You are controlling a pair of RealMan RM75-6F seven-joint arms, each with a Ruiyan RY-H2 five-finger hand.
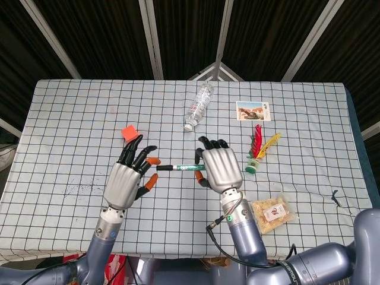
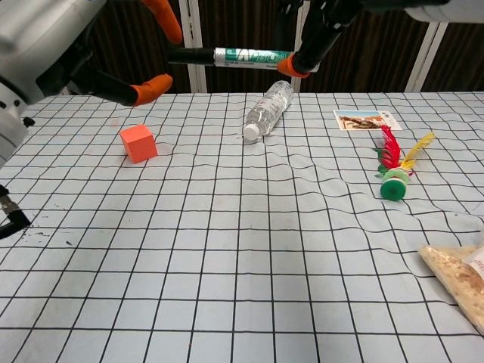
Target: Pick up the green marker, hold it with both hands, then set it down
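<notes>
The green marker (image 1: 181,168) has a black cap at its left end and hangs level above the table, also seen high in the chest view as the marker (image 2: 242,56). My right hand (image 1: 220,167) pinches its right end between the fingers (image 2: 311,41) and an orange-tipped thumb. My left hand (image 1: 128,180) is raised just left of the cap, fingers spread. In the chest view the cap's tip sits between the left hand's upper finger (image 2: 165,17) and its lower orange fingertip (image 2: 151,87), with a visible gap on both sides.
An orange cube (image 2: 138,142) lies at the left, a clear plastic bottle (image 2: 268,110) at the back middle, a photo card (image 2: 365,119) behind a feathered shuttlecock (image 2: 395,172), and a snack bag (image 1: 273,212) at the near right. The checked cloth (image 2: 227,249) covers the table.
</notes>
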